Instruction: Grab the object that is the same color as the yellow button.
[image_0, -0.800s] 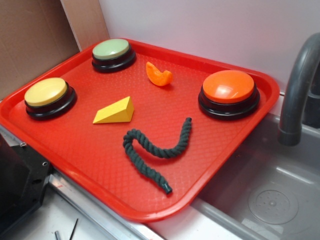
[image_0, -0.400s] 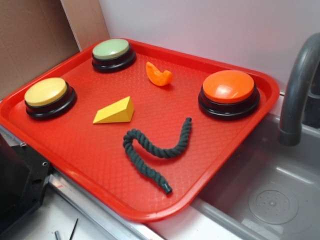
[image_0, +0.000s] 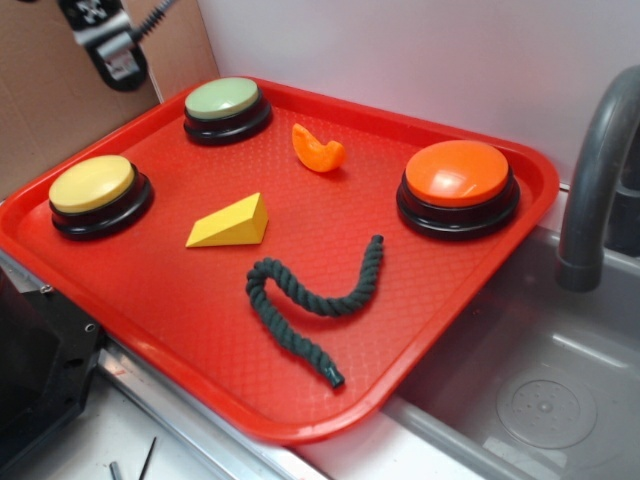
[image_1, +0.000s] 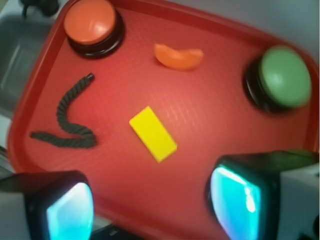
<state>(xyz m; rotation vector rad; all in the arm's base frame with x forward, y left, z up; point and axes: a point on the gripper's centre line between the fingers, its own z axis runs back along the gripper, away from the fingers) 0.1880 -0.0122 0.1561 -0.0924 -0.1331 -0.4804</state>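
One change: my gripper (image_1: 150, 210) has just entered at far left, fingers apart and empty, high above the wedge (image_0: 229, 223) — approach begins.

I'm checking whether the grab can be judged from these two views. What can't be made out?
- Yellow button: hidden behind the right finger in the wrist view.
- Pincer: exterior view cuts it off at the top edge.
- Yellow wedge: wrist view blurred, its slope unreadable.
- Green button: smeared in the wrist view.
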